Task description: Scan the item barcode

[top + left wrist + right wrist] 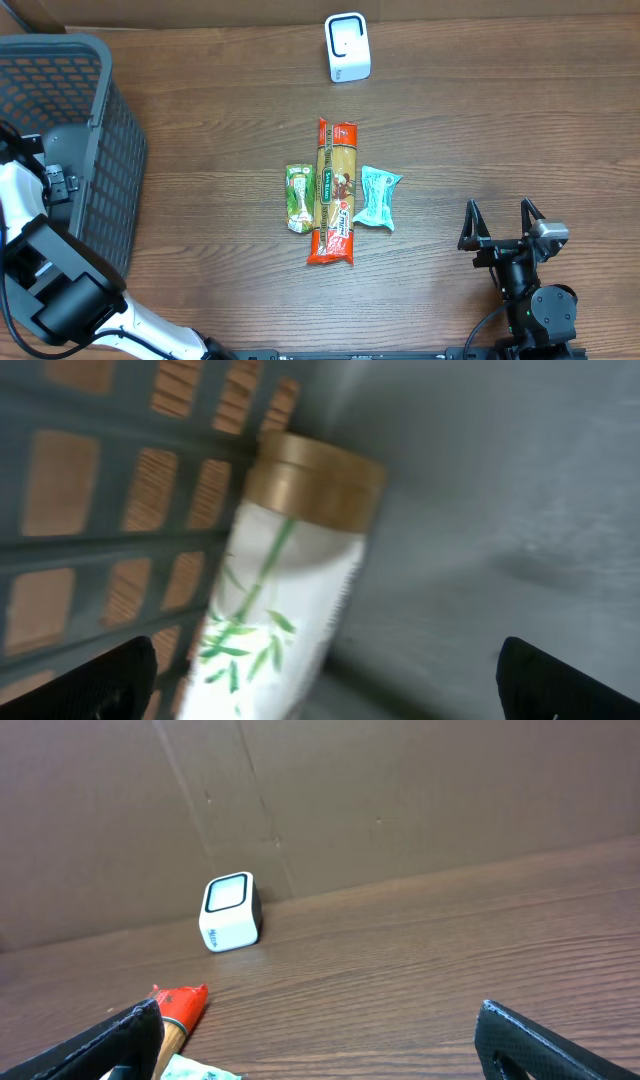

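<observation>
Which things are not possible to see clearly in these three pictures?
- Left wrist: bottle blurred, its base cut off by the bottom edge.
- Overhead: any barcode on the pasta pack, green packet or teal packet is too small.
- Right wrist: pasta pack mostly cut off by the bottom edge.

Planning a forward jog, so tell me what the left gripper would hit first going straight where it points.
Most likely the white bottle with the gold cap, lying against the basket wall, ahead of the open left gripper. The view is blurred, so depth is uncertain.
</observation>
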